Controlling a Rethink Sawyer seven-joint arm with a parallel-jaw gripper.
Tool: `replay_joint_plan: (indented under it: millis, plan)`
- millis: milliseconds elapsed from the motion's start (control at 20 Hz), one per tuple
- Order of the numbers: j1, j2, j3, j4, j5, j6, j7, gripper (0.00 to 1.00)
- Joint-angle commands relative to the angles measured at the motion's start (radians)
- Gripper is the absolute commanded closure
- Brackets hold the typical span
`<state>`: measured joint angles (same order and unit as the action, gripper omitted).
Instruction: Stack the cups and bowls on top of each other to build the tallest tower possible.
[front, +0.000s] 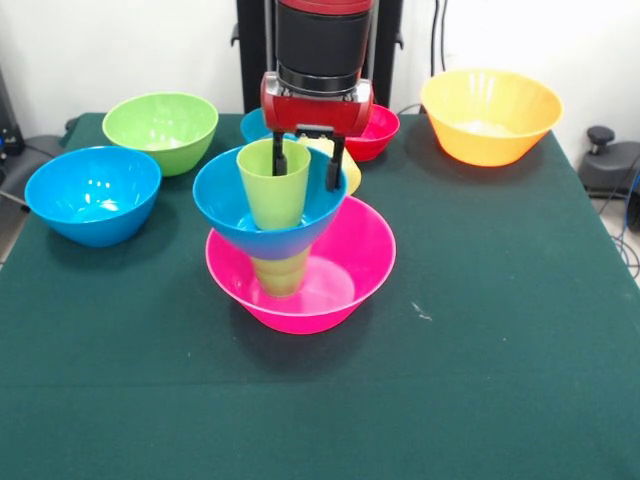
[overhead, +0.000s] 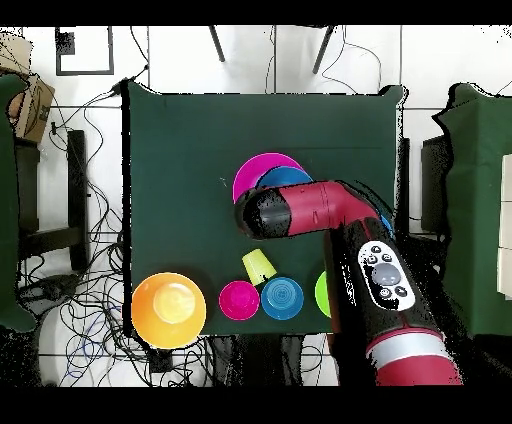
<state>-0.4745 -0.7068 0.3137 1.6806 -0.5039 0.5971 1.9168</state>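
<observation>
The tower stands mid-table: a wide pink bowl (front: 345, 265) holds an upright lime cup (front: 280, 272), which carries a medium blue bowl (front: 225, 205) with an upright green cup (front: 272, 190) in it. My gripper (front: 306, 165) hangs over the tower's top with its fingers apart. One finger (front: 278, 155) is at the green cup's mouth. The other finger (front: 335, 168) is outside the cup, by the blue bowl's rim. I cannot tell if they touch the cup. In the overhead view the arm (overhead: 320, 205) covers most of the pink bowl (overhead: 252, 172) and the blue bowl (overhead: 288, 177).
Loose pieces: a blue bowl (front: 93, 193) and a green bowl (front: 160, 130) at the left, an orange bowl (front: 490, 115) at the far right, a small red bowl (front: 378, 130), a small blue bowl (front: 253, 125), and a yellow cup (front: 350, 175) behind the tower, also seen from overhead (overhead: 258, 266).
</observation>
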Motion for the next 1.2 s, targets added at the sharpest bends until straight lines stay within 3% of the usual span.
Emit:
replay_joint_plan:
  millis: [50, 300, 900, 1200]
  plan:
    - [-0.008, -0.060, 0.057, 0.028, 0.035, 0.140, -0.097, 0.00]
    - [-0.012, -0.192, 0.063, 0.036, 0.095, 0.314, -0.152, 0.00]
    - [-0.002, -0.315, 0.075, -0.013, 0.131, 0.556, -0.182, 0.00]
    - [0.013, -0.309, 0.080, 0.048, 0.102, 0.421, -0.131, 0.00]
